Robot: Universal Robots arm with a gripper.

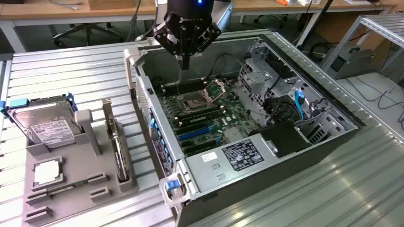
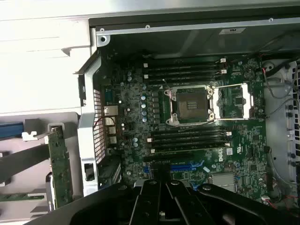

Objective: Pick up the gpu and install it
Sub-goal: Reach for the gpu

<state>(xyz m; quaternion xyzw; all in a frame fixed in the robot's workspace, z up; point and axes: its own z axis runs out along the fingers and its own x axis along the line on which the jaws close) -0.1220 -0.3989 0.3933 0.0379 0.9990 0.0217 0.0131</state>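
Observation:
The gpu [image 1: 117, 144] stands on its long edge in a slot of the grey holder [image 1: 75, 198], at the exterior view's left, beside the open computer case [image 1: 252, 156]. In the wrist view the gpu [image 2: 59, 164] shows as a green circuit board with a metal bracket, outside the case wall. My gripper [image 1: 183, 62] hangs above the middle of the motherboard [image 1: 202, 113], shut with nothing between its fingers. Its black fingers [image 2: 150, 197] point down over the blue expansion slots [image 2: 187, 166].
A silver hard drive [image 1: 45, 125] with a white label and a small square chip [image 1: 47, 172] also sit on the holder. Inside the case are the open processor socket [image 2: 190, 105], drive cages [image 1: 271, 71] and cables [image 1: 296, 106]. The case's walls rise around the board.

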